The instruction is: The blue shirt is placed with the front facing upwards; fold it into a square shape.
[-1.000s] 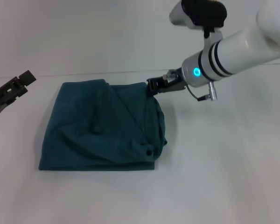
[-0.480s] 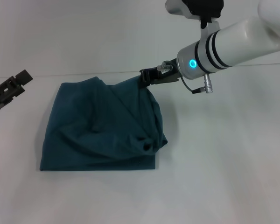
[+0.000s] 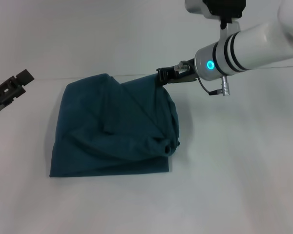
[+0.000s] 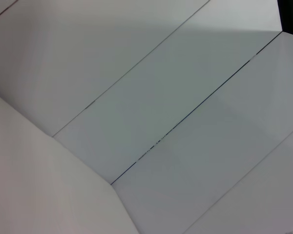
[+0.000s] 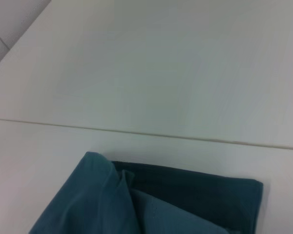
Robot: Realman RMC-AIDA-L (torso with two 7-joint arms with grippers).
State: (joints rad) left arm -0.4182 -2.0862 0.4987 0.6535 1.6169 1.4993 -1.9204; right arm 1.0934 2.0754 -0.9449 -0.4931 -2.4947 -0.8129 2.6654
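The blue shirt (image 3: 112, 131) lies folded into a rough, wrinkled block on the white table, its right side bunched and puffed up. My right gripper (image 3: 162, 77) is shut on the shirt's far right corner and holds that corner lifted off the table. In the right wrist view the shirt's folded edge (image 5: 151, 204) shows low in the picture, with bare table beyond it. My left gripper (image 3: 12, 87) hangs at the far left, apart from the shirt. No lettering shows on the cloth.
The white table (image 3: 234, 185) stretches around the shirt, with a thin seam line (image 3: 49, 78) running across behind it. The left wrist view holds only pale panels and seams (image 4: 185, 122).
My right gripper first lifted the corner up and left, then pulled it right; the whole shirt slid right and slightly farther away, its right side bulging more. The left arm stayed put.
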